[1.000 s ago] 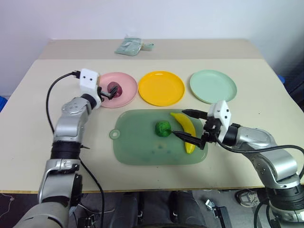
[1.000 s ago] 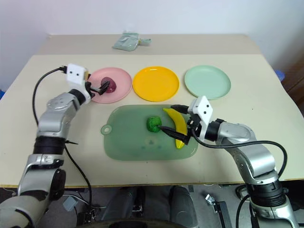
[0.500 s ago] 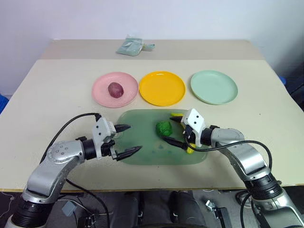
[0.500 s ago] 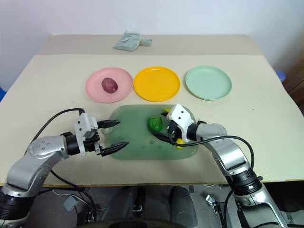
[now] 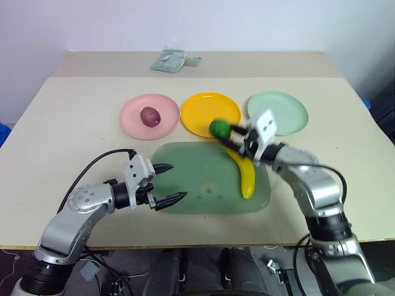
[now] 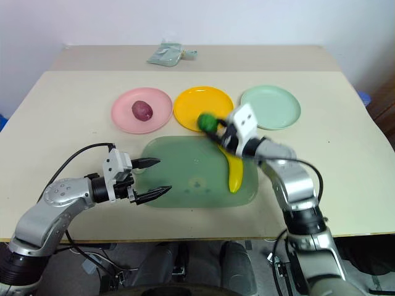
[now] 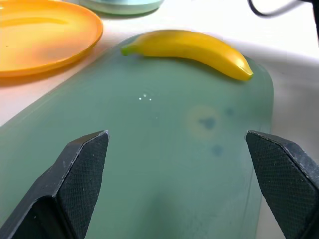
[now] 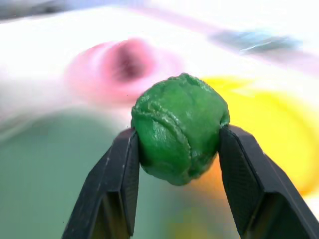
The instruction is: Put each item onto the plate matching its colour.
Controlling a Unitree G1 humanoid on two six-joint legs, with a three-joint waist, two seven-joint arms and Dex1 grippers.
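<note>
Writing is nowhere legible; right hand (image 8: 175, 164) grips green vegetable (image 8: 178, 127), left hand (image 5: 166, 184) spread open.

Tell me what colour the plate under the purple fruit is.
Pink plate, clearest in the left eye view.

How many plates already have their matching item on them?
1. The pink plate holds the purple-red fruit. The yellow plate and mint green plate are bare.

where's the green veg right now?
The green vegetable is off the board, clamped in the right gripper. In the head views it hangs over the near right edge of the yellow plate, just beyond the banana.
</note>
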